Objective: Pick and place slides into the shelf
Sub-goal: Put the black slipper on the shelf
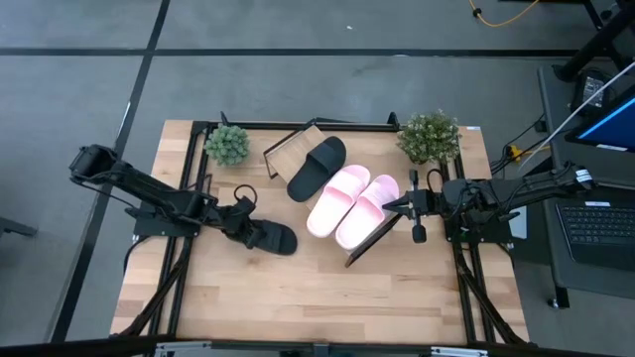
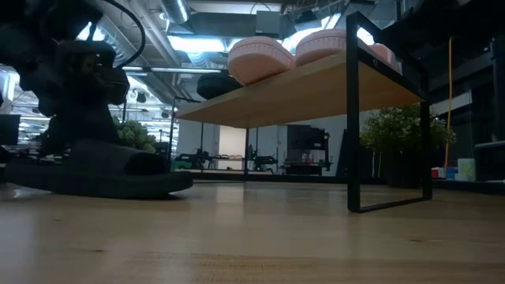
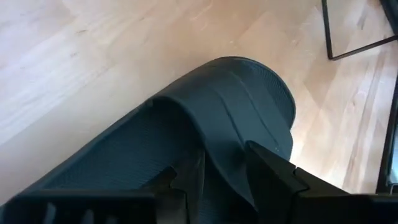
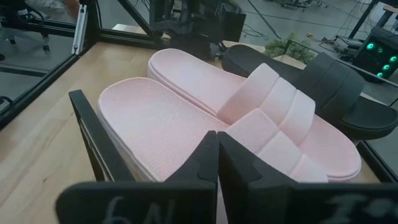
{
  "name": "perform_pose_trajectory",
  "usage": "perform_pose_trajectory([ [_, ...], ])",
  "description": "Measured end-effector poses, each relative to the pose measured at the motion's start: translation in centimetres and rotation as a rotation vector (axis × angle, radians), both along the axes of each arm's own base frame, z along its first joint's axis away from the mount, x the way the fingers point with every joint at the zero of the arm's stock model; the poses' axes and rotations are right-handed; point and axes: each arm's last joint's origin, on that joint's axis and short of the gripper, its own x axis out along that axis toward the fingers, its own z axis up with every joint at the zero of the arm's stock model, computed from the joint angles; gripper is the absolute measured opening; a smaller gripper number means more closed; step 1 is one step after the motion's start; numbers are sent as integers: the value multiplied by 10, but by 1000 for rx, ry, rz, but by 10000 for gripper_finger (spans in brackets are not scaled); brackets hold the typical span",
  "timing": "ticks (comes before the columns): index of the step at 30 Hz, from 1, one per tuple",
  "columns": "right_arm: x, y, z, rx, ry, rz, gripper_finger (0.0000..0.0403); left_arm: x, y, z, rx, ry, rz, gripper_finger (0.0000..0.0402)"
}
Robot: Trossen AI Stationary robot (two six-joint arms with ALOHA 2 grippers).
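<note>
I have the left gripper (image 1: 260,231) about to close on the last black slide (image 1: 274,237); right jaws together. Next: lift toward shelf (image 1: 288,149), two o'clock.

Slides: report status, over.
Left gripper about to close on last black slide, on the table. Right gripper shut, empty, beside shelf. Pink pair, one black slide shelved. Nothing in the way.

The high view looked straight down from far above on the whole table (image 1: 298,288). The low view sat at tabletop height near the front edge, facing level across it under the shelf (image 2: 316,87). The left wrist view pressed very close to a black slide (image 3: 205,124). The right wrist view looked close across the pink slides (image 4: 249,118); the high view shared them.
</note>
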Motion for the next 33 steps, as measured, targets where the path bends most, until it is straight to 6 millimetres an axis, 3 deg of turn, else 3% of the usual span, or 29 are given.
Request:
perform_pose_trajectory([
  [4, 0, 0, 0, -2, 1, 0, 6, 7, -2, -4, 13, -13, -14, 88],
  [9, 0, 0, 0, -2, 1, 0, 6, 11, -2, -1, 48, -65, -45, 12],
  [21, 0, 0, -1, -2, 7, 1, 6, 1, -2, 18, 62, -159, -68, 2],
  [27, 0, 0, -1, -6, 8, 2, 6, -17, 1, 43, 101, -171, -43, 1],
  [33, 0, 0, -1, -5, 8, 1, 6, -35, 1, 96, 234, -299, -8, 1],
])
